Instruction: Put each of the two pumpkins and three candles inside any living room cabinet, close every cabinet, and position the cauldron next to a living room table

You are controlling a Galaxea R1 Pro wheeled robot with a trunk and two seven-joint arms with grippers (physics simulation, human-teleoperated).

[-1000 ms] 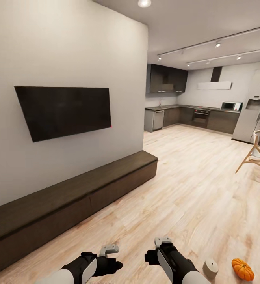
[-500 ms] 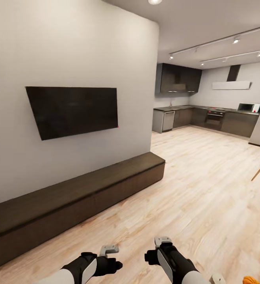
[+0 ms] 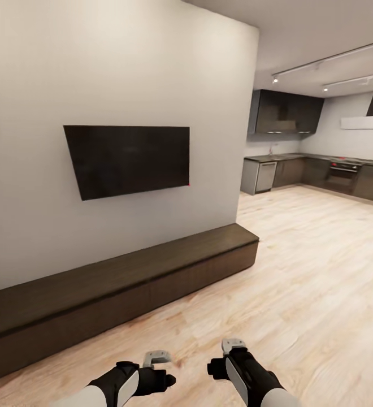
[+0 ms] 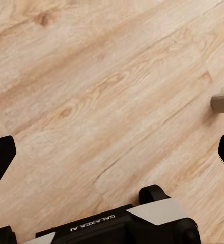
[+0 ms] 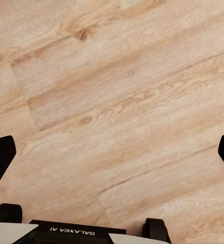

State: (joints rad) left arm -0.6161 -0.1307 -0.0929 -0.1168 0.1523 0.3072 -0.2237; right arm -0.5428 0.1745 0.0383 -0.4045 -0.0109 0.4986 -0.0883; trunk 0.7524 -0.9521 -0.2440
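Observation:
The cabinet (image 3: 131, 275) is a long, low dark brown unit along the white wall, ahead and to the left, with both fronts flush. My left gripper (image 3: 157, 358) and right gripper (image 3: 233, 345) hang low over the wooden floor at the near edge of the head view. In the left wrist view the left gripper (image 4: 112, 152) has its fingers far apart with bare floor between them. The right gripper (image 5: 112, 152) stands just as wide and holds nothing. The pumpkins, candles, cauldron and table are out of view.
A dark flat screen (image 3: 131, 158) hangs on the wall above the cabinet. Light wooden floor (image 3: 305, 282) stretches to the right toward a dark kitchen (image 3: 316, 175) at the back. A small grey-tan piece (image 4: 222, 102) sits at the edge of the left wrist view; I cannot tell what it is.
The head camera has swung left, so wall, screen and cabinet shifted right in the picture. The pumpkin and candle on the floor at the right, and the chair, left the view. Both arms kept their pose.

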